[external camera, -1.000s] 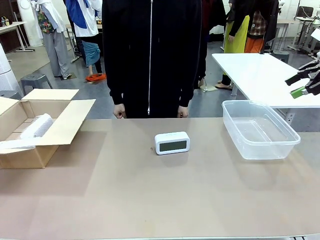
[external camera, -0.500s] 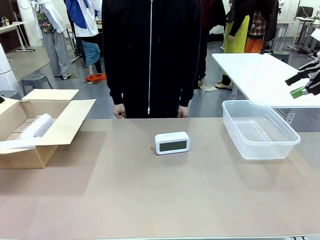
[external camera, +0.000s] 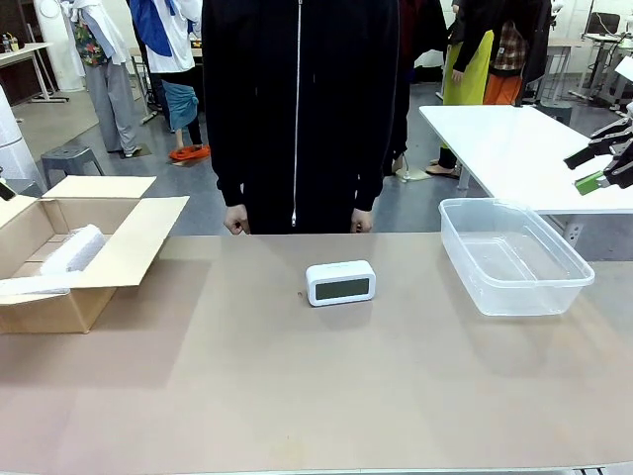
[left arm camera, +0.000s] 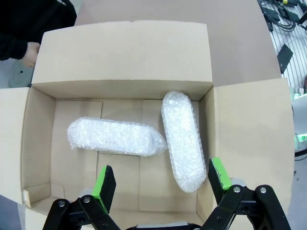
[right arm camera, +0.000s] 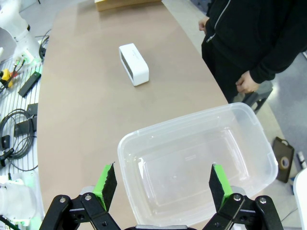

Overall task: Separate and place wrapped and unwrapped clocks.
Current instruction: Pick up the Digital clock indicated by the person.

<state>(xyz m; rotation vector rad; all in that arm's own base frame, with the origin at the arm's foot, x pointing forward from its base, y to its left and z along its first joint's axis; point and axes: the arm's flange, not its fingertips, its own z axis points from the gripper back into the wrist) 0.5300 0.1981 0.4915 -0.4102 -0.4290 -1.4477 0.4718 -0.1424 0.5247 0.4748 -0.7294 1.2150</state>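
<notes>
**On the table, one bare clock; in the box, two wrapped bundles**

At the middle of the table (external camera: 297, 396) stood the unwrapped white clock (external camera: 340, 283), upright on its long edge with its grey screen turned toward the robot's side. Nothing touched it, and it sat well apart from both containers. From the right wrist view the same clock (right arm camera: 134, 64) showed as a small white block on the brown surface, beyond the bin.

Both wrapped bundles lay inside the open cardboard box (external camera: 129, 247) at the table's left end. Seen from the left wrist, one bundle (left arm camera: 116, 137) lay across the box floor and the other bundle (left arm camera: 182, 140) lay at a right angle to it. The end of the first appeared to touch the side of the second. In the front view one bundle (external camera: 71, 249) showed above the box's wall.

Over that box hung the left gripper (left arm camera: 161, 177), its green-padded fingers spread wide and holding nothing.

At the right end of the table sat a clear plastic bin (external camera: 534, 292) with nothing in it. The right gripper (right arm camera: 163, 184) hovered above the bin's near rim, its jaws likewise wide apart and with nothing between them.

Across the table stood a person (external camera: 297, 99) in a black zipped jacket, both hands (external camera: 235, 222) hanging loosely curled at the far edge, touching nothing.
</notes>
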